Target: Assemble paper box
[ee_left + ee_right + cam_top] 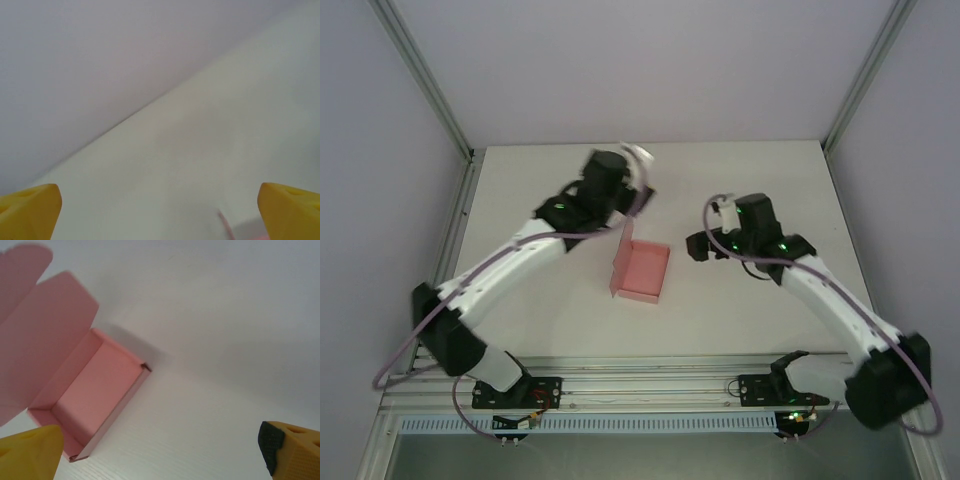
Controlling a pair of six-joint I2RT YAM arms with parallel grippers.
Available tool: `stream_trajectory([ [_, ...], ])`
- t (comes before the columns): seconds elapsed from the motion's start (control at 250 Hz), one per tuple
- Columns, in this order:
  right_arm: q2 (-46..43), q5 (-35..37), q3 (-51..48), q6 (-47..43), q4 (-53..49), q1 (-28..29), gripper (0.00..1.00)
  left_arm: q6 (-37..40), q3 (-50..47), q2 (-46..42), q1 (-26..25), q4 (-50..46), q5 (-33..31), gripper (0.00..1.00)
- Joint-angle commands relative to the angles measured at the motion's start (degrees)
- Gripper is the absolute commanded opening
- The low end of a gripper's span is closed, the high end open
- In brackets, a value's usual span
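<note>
Right pincer (160,456) and left pincer (160,212) stood apart, empty; the paper box (95,395), centre-left, lid raised, looked light and easily creased, best pinched at the lid's free edge.

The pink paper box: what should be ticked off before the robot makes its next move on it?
1. Paper box walls standing up: ok.
2. Lid flap folded shut: not ok, it stands open.
3. Left gripper open and holding nothing: ok.
4. Right gripper open, with the box in its camera view: ok.
5. Both grippers apart from the box: ok.
6. Corner tabs locked in place: cannot tell.
</note>
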Motion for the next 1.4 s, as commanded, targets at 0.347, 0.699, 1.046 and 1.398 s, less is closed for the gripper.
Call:
stream_trajectory([
  [0.347,41.5,-8.5,30.1,-10.5,-9.4,4.2,0.80,-44.7,-33.1,-24.2,20.7,-10.4,-0.8,1.00],
  [0.699,46.8,-6.6,28.3,-6.2,-2.7,8.8,0.53,-44.5,-37.8,-23.8,21.1,-8.3,0.2,1.00],
  [1.046,38.3,9.3,15.1,8.0,8.6,9.2,0.24,-44.2,-37.4,-20.0,21.1,-5.6,5.0,1.00],
  [1.398,30.2,20.1,5.5,20.2,8.6,12.8,0.22,-40.8,-39.1,-19.6,21.1,-0.4,12.3,1.00],
])
